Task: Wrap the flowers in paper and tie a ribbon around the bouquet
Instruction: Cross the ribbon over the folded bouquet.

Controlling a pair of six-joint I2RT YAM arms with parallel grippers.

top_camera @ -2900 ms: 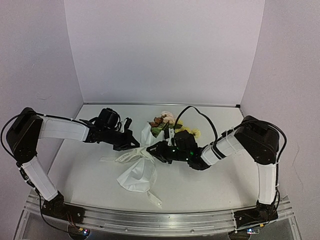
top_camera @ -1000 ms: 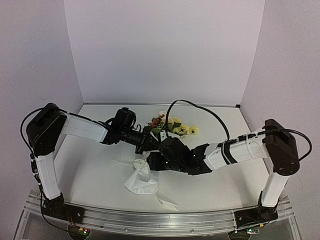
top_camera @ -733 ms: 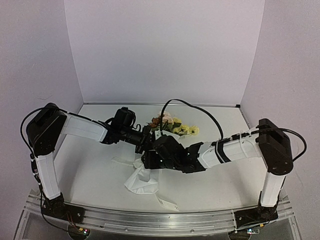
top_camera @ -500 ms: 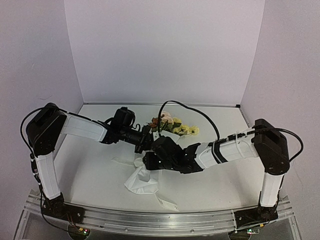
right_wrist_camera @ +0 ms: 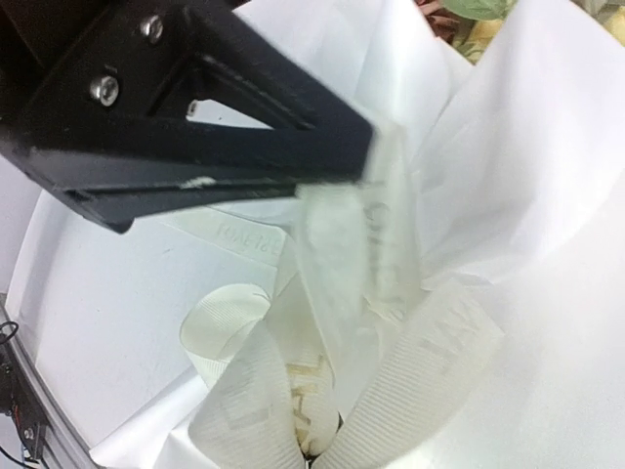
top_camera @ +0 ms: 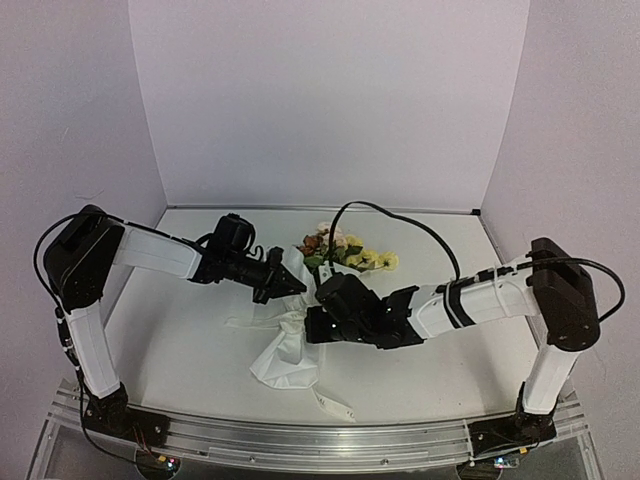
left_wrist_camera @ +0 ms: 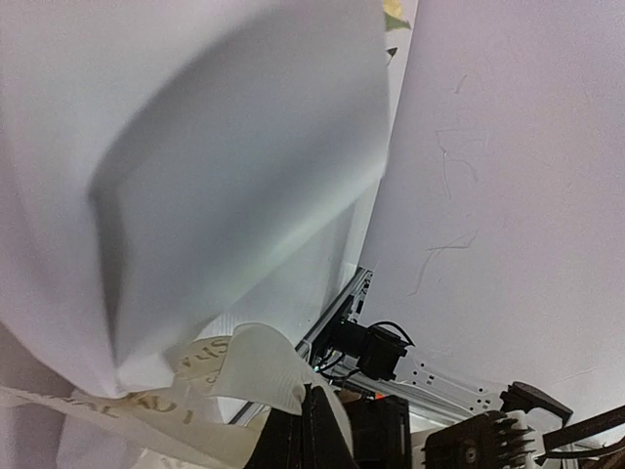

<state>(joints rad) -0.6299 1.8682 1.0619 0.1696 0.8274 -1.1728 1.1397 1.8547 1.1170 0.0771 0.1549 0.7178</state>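
Observation:
The bouquet lies at mid-table: white paper [top_camera: 285,360] gathered round the flowers [top_camera: 345,252], whose yellow and pink blooms point toward the back. The cream ribbon [top_camera: 245,322] crosses the paper's narrow waist, one tail trailing toward the front. My left gripper [top_camera: 280,285] sits just left of the waist, shut on a ribbon strand [left_wrist_camera: 244,366] that folds over its tips [left_wrist_camera: 309,393]. My right gripper [top_camera: 312,322] is on the right of the waist. In the right wrist view it [right_wrist_camera: 311,457] is shut on ribbon loops [right_wrist_camera: 244,391], under the left gripper's black fingers [right_wrist_camera: 215,147].
A black cable [top_camera: 400,215] arcs over the flowers from the right arm. An aluminium rail [top_camera: 300,440] runs along the table's near edge. White walls close off the back and both sides.
My right gripper has gone from open to shut on the ribbon at the waist. My left gripper has drawn back to the left, still holding its strand.

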